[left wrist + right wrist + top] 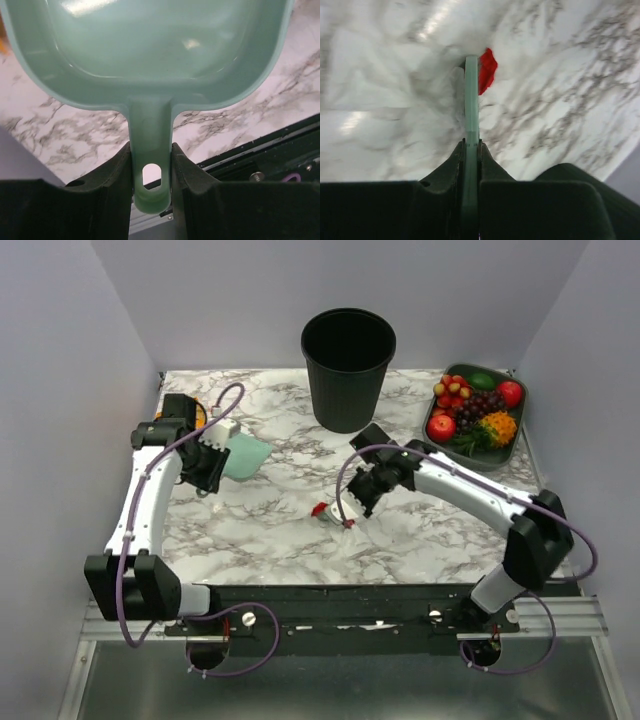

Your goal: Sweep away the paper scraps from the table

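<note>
The dustpan (150, 50) is pinched by the left hand (151, 170), the brush (471, 100) by the right hand (471, 150). The paper scraps (487, 70) may be scattered, the dustpan being held well apart.

No text, label, brand, number or sign can be read in any of the three views
</note>
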{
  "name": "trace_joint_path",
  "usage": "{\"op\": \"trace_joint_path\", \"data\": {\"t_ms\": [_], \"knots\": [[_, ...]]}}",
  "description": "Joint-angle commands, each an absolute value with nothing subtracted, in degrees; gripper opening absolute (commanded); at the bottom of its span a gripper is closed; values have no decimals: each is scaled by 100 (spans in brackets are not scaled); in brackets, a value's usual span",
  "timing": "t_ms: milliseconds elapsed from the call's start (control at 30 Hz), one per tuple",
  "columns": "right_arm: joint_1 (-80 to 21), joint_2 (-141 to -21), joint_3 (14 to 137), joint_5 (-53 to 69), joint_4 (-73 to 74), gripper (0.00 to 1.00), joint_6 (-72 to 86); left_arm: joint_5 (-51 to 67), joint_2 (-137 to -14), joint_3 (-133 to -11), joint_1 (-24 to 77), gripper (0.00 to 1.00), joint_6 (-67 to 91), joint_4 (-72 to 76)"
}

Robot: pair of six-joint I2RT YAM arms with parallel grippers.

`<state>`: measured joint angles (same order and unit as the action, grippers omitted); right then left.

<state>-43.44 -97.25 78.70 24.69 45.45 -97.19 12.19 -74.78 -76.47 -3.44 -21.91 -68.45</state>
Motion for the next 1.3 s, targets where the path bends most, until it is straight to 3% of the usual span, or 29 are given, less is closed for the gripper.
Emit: {"op": "trace_joint_path", "data": {"t_ms": [0, 133, 267, 400, 633, 767, 967, 1267], "knots": [[-4368, -8536, 6551, 2391, 5028, 1, -9039, 1486, -8023, -7523, 561, 0, -2952, -6890], [-4316, -7071, 6127, 2426, 4756, 1, -8123, 1354, -8437, -7568, 1264, 0, -3164, -6917], [-4307, -5919, 5714, 2172, 4553, 1, -7393, 1169, -8640, -7296, 1327, 0, -3506, -6926], [-4307, -5502, 5704, 1820, 4587, 1, -5945, 994, -8202, -6532, 1424, 0, -4392, -6873], [-4307, -6125, 6302, 2890, 5185, 1, -3195, 958, -7401, -5398, 1687, 0, -5686, -7022], [-4289, -6416, 6144, 3454, 4993, 1, -3049, 1081, -7015, -4994, 1986, 0, -5687, -7058], [-4263, -7002, 6002, 3015, 4254, 0, -3120, 827, -6487, -4343, 2547, 0, -5388, -6680], [-3798, -7699, 6020, 1415, 2883, 0, -3235, 492, -6741, -4096, 3076, 0, -4536, -5828]]}}
